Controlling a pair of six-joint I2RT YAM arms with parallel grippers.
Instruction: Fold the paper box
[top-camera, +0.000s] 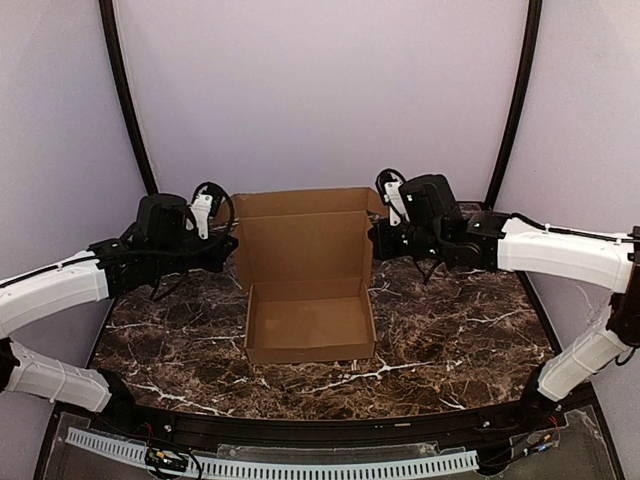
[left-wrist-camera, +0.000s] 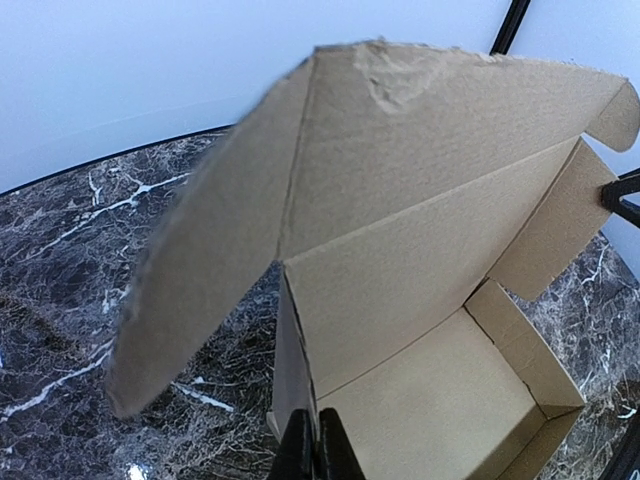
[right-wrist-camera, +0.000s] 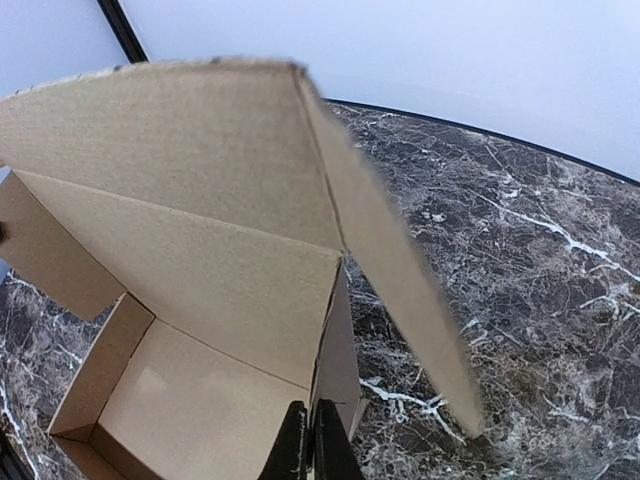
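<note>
Cardboard dominates the overhead view: the paper box (top-camera: 310, 322) sits open in the middle of the tabletop (top-camera: 455, 335), with its lid upright along the 12 o'clock edge. My left pincer (top-camera: 227, 246) is at the lid's 9 o'clock side and my right pincer (top-camera: 378, 240) at its 3 o'clock side.

Left wrist view: my pincer (left-wrist-camera: 315, 452) is closed at 6 o'clock, just below the box's (left-wrist-camera: 420, 280) side wall.

Right wrist view: my pincer (right-wrist-camera: 308, 447) is closed at 6 o'clock, beneath the opposite wall of the box (right-wrist-camera: 200, 260).
</note>
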